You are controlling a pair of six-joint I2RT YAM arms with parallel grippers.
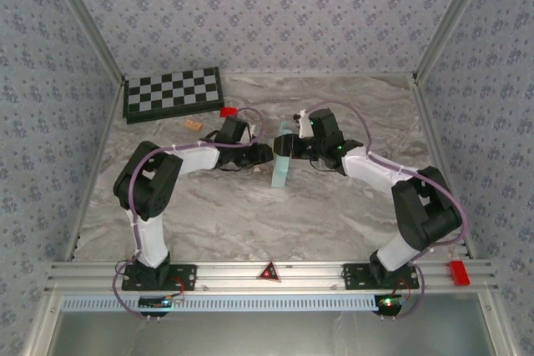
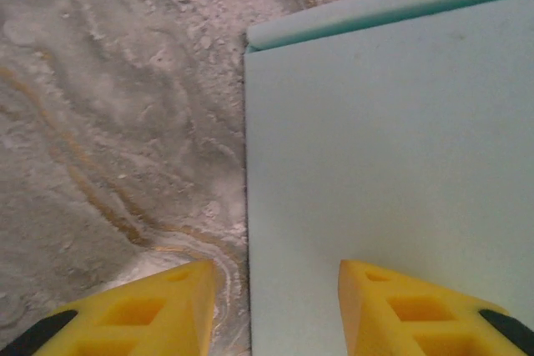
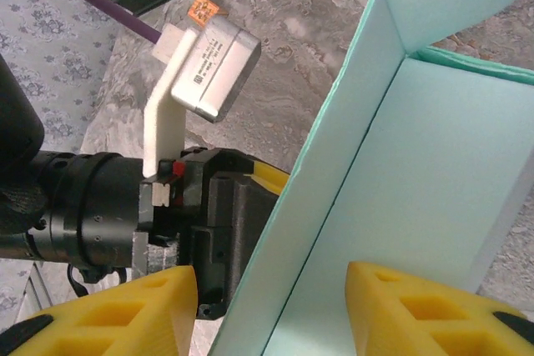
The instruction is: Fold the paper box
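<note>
Yellow fingers (image 3: 125, 314) of the right claw (image 3: 271, 310) are standing wide apart, straddling an upright wall of the paper box (image 3: 434, 172) without pinching it. Left claw (image 2: 275, 310) is also gaping, gripping nothing, one finger (image 2: 417, 314) sitting over a pale blue panel, the other over bare marble. Box is standing mid-worktop (image 1: 209, 206), between both claws. Checkerboard (image 1: 173, 93) is lying at the far left corner, red block (image 1: 228, 111) near it.

centre: paper box (image 1: 282, 167) upright, left gripper (image 1: 264, 154) and right gripper (image 1: 292, 150) close against it from either side, tight | far left: checkerboard (image 1: 173, 94), red block (image 1: 228, 111), small tan piece (image 1: 193, 122) in the way | near half of surface (image 1: 250, 223) open | far right open
</note>
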